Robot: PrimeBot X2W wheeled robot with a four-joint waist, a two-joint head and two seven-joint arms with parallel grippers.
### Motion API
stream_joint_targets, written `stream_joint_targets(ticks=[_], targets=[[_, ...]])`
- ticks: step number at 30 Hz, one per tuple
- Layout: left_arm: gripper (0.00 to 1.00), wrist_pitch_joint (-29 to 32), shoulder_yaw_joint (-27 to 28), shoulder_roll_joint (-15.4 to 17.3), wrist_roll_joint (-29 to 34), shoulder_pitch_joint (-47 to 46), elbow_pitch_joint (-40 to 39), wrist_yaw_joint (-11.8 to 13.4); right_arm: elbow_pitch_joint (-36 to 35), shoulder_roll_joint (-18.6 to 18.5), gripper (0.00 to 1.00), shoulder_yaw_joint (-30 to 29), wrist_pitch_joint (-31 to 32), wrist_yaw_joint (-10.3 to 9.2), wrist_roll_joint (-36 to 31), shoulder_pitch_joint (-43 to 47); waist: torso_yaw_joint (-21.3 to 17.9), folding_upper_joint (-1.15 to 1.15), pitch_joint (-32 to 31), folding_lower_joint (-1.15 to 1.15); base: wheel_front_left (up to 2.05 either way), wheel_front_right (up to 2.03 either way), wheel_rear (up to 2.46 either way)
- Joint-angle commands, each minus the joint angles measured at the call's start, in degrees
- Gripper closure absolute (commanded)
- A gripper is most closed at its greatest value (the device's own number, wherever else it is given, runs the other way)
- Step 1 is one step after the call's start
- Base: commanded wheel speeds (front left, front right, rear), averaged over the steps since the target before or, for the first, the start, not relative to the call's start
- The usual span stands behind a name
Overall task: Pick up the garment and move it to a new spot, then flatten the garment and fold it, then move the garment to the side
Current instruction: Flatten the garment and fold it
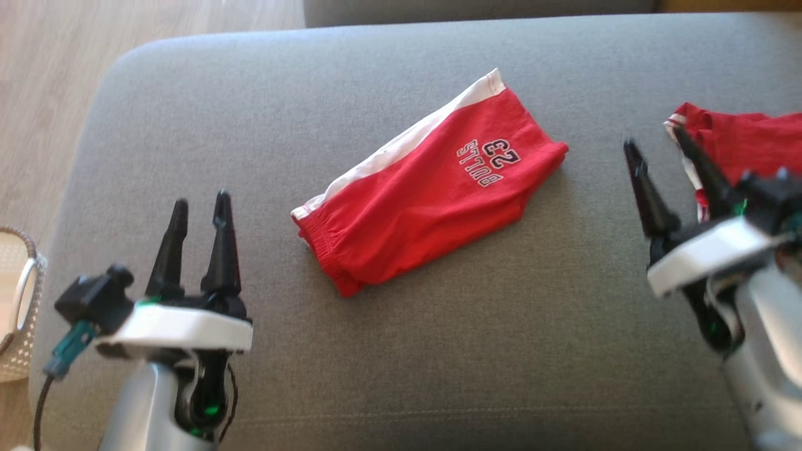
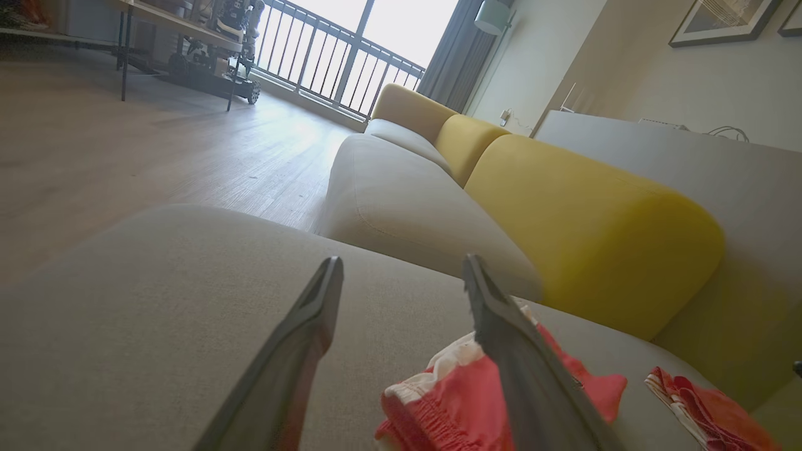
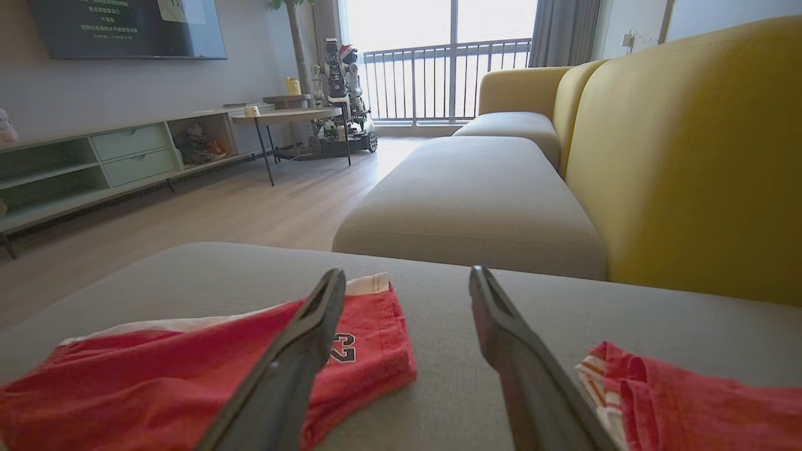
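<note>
The garment [image 1: 432, 188], red shorts with a white side stripe and a "BULLS 23" print, lies folded flat in the middle of the grey sofa cushion [image 1: 401, 351]. My left gripper [image 1: 202, 200] stands open at the lower left, well clear of the shorts' waistband end. My right gripper [image 1: 655, 139] hangs open to the right of the shorts, with nothing between its fingers. In the left wrist view the open left gripper [image 2: 401, 260] has the garment [image 2: 451, 401] beside its right finger. In the right wrist view the right gripper [image 3: 407, 271] is open, with the garment [image 3: 156, 369] lying to its left.
A second red garment [image 1: 745, 141] lies crumpled at the cushion's right edge, just behind my right gripper, and shows again [image 3: 689, 394] in the right wrist view. A woven basket [image 1: 19, 313] stands off the cushion's left side on the wooden floor [image 1: 62, 62]. Yellow backrests [image 2: 589, 225] rise behind.
</note>
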Motion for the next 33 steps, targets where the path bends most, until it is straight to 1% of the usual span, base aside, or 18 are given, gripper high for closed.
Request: stream_joint_targets(ticks=[1, 5, 8, 11, 14, 15, 17, 19, 21, 22, 24, 26, 31, 33], targets=[[0.00, -0.3, 2.6, 0.2, 0.7, -0.3, -2.0, -0.2, -3.0, 0.9, 0.00, -1.5, -0.5, -0.01, -1.8, 2.4, -0.5, 0.00, -0.6, 0.00, 0.00, 0.00, 0.00], [0.00, -0.3, 1.6, 0.0, -0.7, 1.9, -1.3, -0.2, -7.6, 5.2, 0.00, -9.2, -0.5, -0.01, -3.6, 9.0, -0.4, 0.00, -1.0, 0.00, 0.00, 0.00, 0.00], [0.00, -0.3, 1.7, 0.0, -0.2, 2.9, -2.0, 1.0, -9.5, 7.5, 0.00, -12.2, -0.5, -0.01, -6.4, 12.9, -0.4, 0.00, -1.3, 0.00, 0.00, 0.00, 0.00], [0.00, -0.3, 1.1, 0.0, 2.1, 4.4, -2.1, 1.8, -10.3, 9.4, 0.00, -13.5, -0.5, -0.01, -10.5, 15.6, -0.7, 0.00, -1.4, 0.00, 0.00, 0.00, 0.00], [0.00, -0.3, 0.7, 0.0, 1.8, 5.9, -2.1, 2.5, -10.1, 11.5, 0.00, -14.9, -0.5, -0.01, -14.4, 17.2, -0.7, 0.00, -1.5, 0.00, 0.00, 0.00, 0.00], [0.00, -0.3, 0.7, 0.0, 1.8, 5.9, -2.1, 2.5, -10.1, 11.5, 0.00, -14.9, -0.5, -0.01, -14.4, 17.2, -0.7, 0.00, -1.5, 0.00, 0.00, 0.00, 0.00], [0.00, -0.3, 0.2, 0.0, 1.6, 6.3, -2.0, 2.6, -10.0, 12.9, 0.00, -15.8, -0.5, -0.01, -15.4, 17.8, -0.5, 0.00, -1.5, 0.00, 0.00, 0.00, 0.00], [0.00, -0.3, -0.3, 0.0, 1.6, 6.3, -1.9, 2.6, -9.8, 13.6, 0.00, -15.9, -0.5, -0.01, -16.3, 18.0, -0.1, 0.00, -1.3, 0.00, 0.00, 0.00, 0.00], [0.00, -0.3, -0.8, 0.0, 1.7, 6.1, -1.7, 2.6, -9.3, 14.2, 0.00, -16.1, -0.5, -0.01, -15.8, 17.8, 0.4, 0.00, -1.1, 0.00, 0.00, 0.00, 0.00], [0.00, -0.3, -1.0, 0.0, 1.8, 5.9, -1.6, 2.5, -8.9, 14.7, 0.00, -16.5, -0.5, -0.01, -14.3, 17.5, 0.6, 0.00, -0.9, 0.00, 0.00, 0.00, 0.00], [0.00, -0.3, -1.3, 0.0, 2.0, 5.4, -1.3, 2.6, -7.9, 15.6, 0.00, -16.9, -0.5, -0.01, -9.2, 16.4, 1.2, 0.00, -0.4, 0.00, 0.00, 0.00, 0.00], [0.00, -0.3, -1.6, 0.0, 1.9, 5.1, -1.0, 2.7, -6.9, 15.9, 0.00, -16.2, 0.2, -0.01, -5.0, 14.9, 1.8, 0.00, 0.4, 0.00, 0.00, 0.00, 0.00], [0.00, -0.3, -3.0, 0.0, 1.6, 4.3, -0.8, 2.6, -4.8, 16.4, 0.00, -13.8, 5.9, -0.01, 11.2, 10.5, 4.0, 0.00, 2.7, 0.00, 0.00, 0.00, 0.00], [0.00, -0.3, -3.6, 0.0, 1.4, 3.8, -0.9, 2.6, -3.9, 15.8, 0.00, -13.5, 8.2, -0.01, 15.9, 8.8, 5.2, 0.00, 3.9, 0.00, 0.00, 0.00, 0.00]])
